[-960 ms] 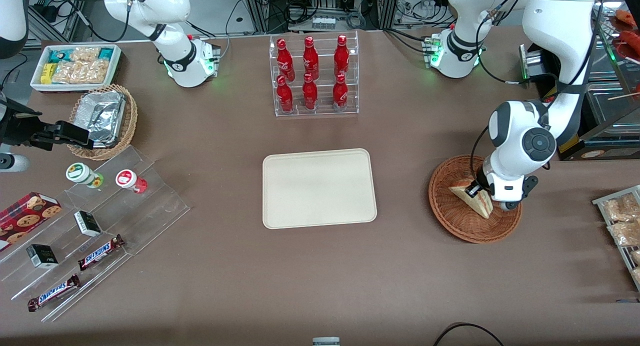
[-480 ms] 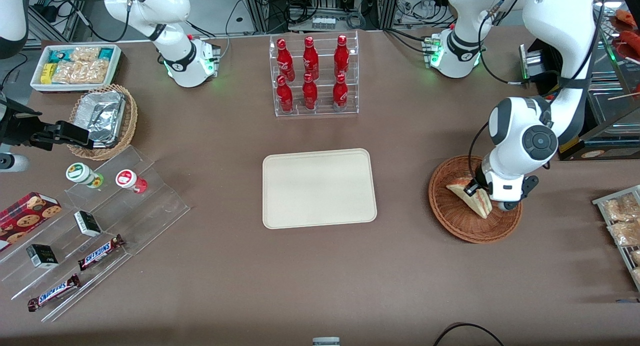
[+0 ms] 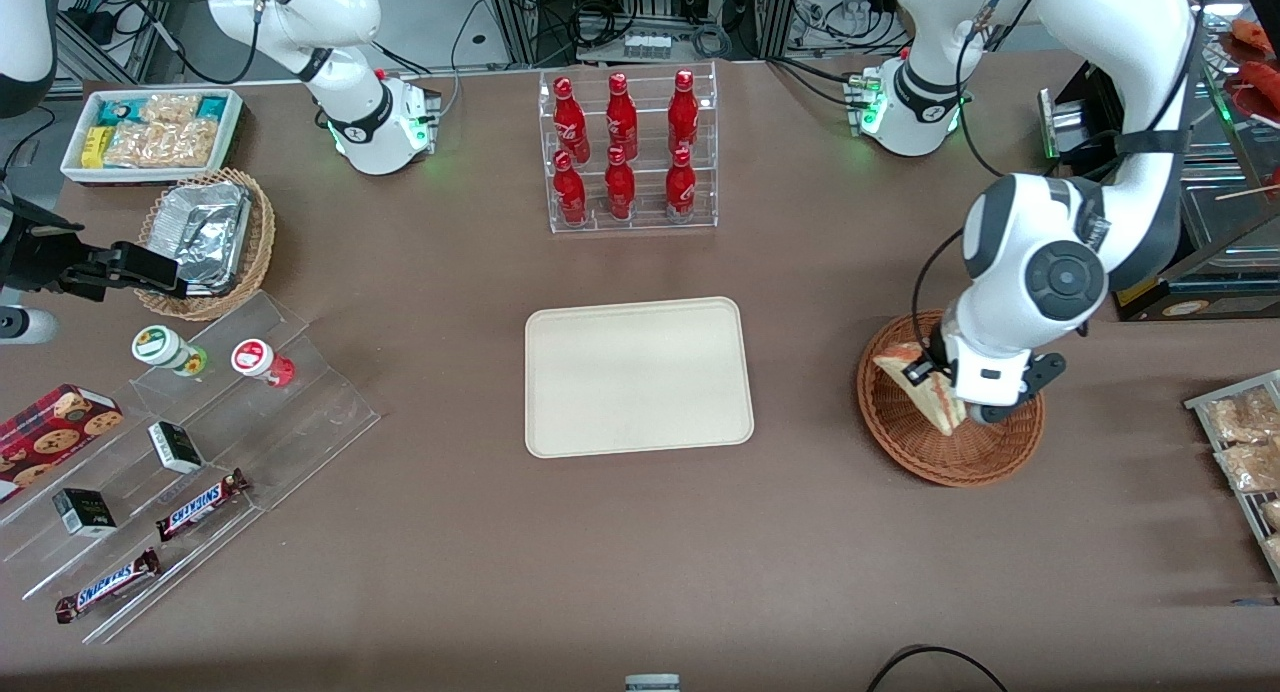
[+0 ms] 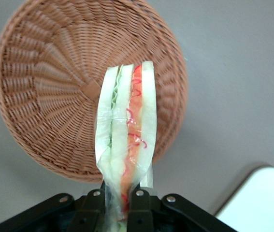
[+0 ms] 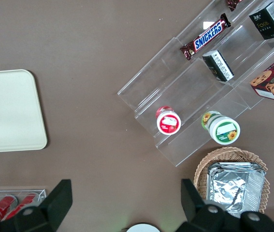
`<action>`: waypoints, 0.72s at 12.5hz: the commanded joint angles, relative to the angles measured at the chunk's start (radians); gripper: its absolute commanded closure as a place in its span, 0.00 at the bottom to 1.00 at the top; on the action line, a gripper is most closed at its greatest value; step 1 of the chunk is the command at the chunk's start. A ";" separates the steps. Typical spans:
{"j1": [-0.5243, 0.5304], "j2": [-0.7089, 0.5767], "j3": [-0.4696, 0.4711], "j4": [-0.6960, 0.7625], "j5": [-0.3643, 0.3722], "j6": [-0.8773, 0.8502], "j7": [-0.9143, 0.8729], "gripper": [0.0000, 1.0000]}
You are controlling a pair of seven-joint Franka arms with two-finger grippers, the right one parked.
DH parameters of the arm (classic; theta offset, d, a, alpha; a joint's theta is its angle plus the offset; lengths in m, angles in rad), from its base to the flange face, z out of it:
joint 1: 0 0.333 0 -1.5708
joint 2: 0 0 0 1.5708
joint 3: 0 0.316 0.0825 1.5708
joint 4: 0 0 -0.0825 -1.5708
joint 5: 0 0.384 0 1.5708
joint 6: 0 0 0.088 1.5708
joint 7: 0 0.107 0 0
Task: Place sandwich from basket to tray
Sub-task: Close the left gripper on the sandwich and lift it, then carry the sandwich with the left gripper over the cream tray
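Sandwich (image 4: 126,133), plastic-wrapped, clamped in gripper (image 4: 116,203) above basket (image 4: 45,96).

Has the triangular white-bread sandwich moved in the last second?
Yes. The triangular white-bread sandwich, clamped in the left gripper, has risen from the reddish-brown wicker basket and shifted toward the cream rectangular tray.

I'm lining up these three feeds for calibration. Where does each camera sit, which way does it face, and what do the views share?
Front view: high up, facing both arms across the table; shows the tray, basket and the gripper holding the sandwich above the basket.
Left wrist view: on the working arm, looking down past its fingers, which pinch the sandwich over the basket.
Right wrist view: on the parked arm, looking down at the display steps; its own fingers show.
Shared: all three show the tray.
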 commanded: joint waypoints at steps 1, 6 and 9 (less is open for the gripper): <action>-0.078 0.009 0.007 0.018 0.010 -0.018 0.002 1.00; -0.250 0.087 0.007 0.093 0.009 -0.018 0.003 1.00; -0.353 0.197 0.005 0.235 0.006 -0.023 -0.012 1.00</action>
